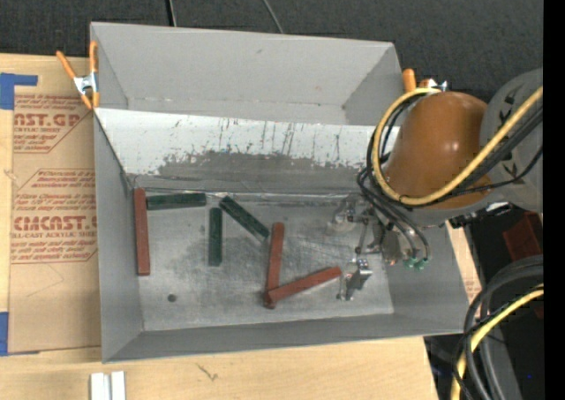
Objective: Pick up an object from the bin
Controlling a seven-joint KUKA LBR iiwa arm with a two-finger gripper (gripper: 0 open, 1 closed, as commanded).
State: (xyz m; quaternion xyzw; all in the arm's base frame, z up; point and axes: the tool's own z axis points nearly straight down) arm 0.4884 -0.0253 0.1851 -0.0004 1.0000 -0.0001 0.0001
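My gripper (350, 248) hangs low over the right side of the bin floor, open, with nothing between its fingers. One fingertip (355, 282) stands just off the right end of a red stick (305, 284) that lies slanted near the bin's front wall. A second red stick (276, 256) runs nearly upright from that stick's left end, forming a V with it. To the left of the V lies a dark green stick (244, 217), slanted.
Further left lie an upright dark green stick (214, 235), a flat green stick (177, 201) along the back wall and a long red stick (141, 232) by the left wall. The arm's orange dome and cables hang above the bin's right rim.
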